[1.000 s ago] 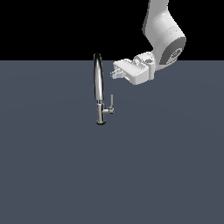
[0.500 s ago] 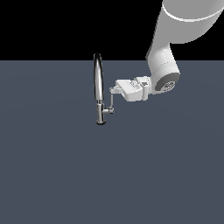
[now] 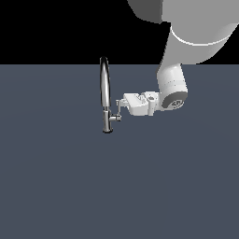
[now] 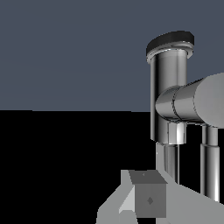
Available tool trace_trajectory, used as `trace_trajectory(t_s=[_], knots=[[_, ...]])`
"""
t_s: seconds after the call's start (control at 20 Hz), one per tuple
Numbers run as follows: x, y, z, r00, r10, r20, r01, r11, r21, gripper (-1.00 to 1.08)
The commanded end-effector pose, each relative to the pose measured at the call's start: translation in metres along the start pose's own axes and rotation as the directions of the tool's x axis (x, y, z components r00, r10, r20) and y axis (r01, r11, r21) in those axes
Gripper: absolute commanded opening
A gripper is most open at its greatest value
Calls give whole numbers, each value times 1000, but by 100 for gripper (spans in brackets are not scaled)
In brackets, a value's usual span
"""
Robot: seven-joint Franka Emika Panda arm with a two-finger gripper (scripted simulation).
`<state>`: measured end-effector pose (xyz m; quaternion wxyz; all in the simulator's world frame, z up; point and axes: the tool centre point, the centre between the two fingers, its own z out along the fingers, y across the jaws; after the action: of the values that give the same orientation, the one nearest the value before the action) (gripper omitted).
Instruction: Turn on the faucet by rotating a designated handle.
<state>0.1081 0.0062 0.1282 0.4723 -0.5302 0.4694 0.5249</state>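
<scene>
chrome faucet [image 3: 105, 95] is seen upright on the bench [image 3: 119, 186], its handle [image 3: 118, 109] a thin rod right at the tip of the tool [image 3: 121, 106]. contact looks made or nearly so. whether the fingers are spread or pressed together cannot be told. the approach seems finished; the handle's rotation is judged not yet done.

Flat, even, shadowless, low-resolution render
</scene>
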Motion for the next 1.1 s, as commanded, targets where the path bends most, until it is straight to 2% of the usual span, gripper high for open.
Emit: trace_trajectory(t_s=[0.0, 1.05], knots=[[1, -1, 0, 1000, 1, 3, -1, 1000, 3, -100], [-9, 35, 1, 1000, 1, 3, -1, 1000, 3, -100]])
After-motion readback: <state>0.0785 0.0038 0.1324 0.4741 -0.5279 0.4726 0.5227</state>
